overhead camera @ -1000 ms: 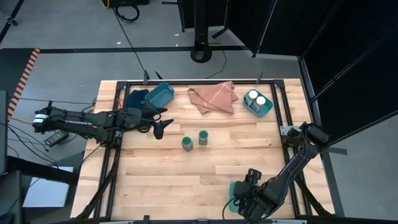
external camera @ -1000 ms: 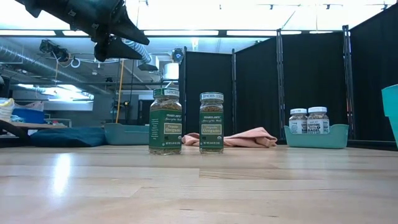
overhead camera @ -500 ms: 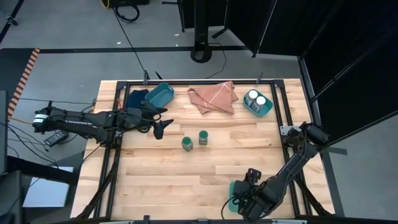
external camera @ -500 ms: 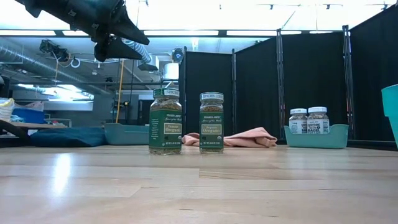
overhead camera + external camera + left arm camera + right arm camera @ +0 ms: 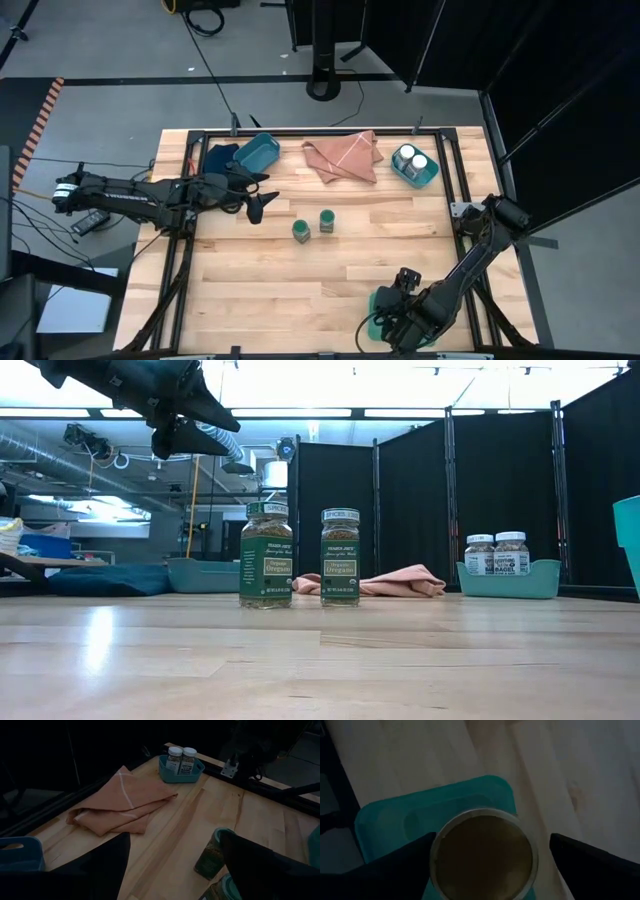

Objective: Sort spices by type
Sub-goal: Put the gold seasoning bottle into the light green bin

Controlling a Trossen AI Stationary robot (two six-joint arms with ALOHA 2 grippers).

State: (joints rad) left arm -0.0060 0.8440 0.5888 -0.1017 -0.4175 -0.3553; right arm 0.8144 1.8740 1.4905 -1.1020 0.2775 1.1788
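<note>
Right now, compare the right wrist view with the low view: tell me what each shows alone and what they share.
Only the right wrist view shows a brown-topped jar standing in a teal bin, between the open right gripper fingers.

Only the low view shows two green-lidded oregano jars side by side, a pink cloth, two white-lidded jars in a far teal bin, and the left gripper raised.

Both show the wooden table.

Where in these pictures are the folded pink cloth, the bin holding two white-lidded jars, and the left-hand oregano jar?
folded pink cloth (image 5: 342,157), high view, middle of the fabric
bin (image 5: 540,577), low view, front wall
left-hand oregano jar (image 5: 266,568), low view, green label
</note>
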